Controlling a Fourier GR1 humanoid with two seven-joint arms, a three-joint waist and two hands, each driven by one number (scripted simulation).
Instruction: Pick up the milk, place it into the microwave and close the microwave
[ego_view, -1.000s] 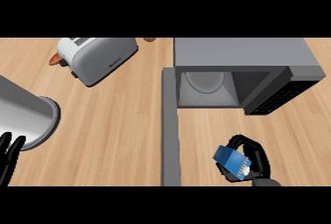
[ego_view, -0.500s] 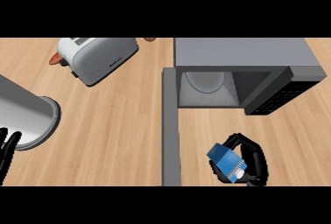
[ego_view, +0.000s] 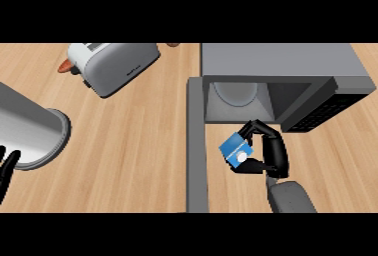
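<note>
Where the right hand (ego_view: 267, 150) curls just below the middle of the frame, the milk (ego_view: 236, 149) shows as a small blue carton with a white round mark on its face, tilted so one corner points toward the upper right. Black fingers (ego_view: 258, 129) arch over the carton's top edge and the thumb wraps under its lower edge, so the hand is closed round it and leaves its right side in view. Carton and hand sit directly below the front of the microwave (ego_view: 280, 65), which fills the upper right of the frame. Its cavity is open, with a pale round turntable (ego_view: 236, 92) visible inside. Its grey door (ego_view: 196, 145) stands swung out, seen edge-on as a long vertical strip just left of the carton.

At the lower left edge, the left hand (ego_view: 7, 167) shows only as dark, fairly straight fingers, beside a large silver cylinder (ego_view: 29, 130). A toaster (ego_view: 114, 65) lies on the wooden counter (ego_view: 140, 150) in the upper left.
</note>
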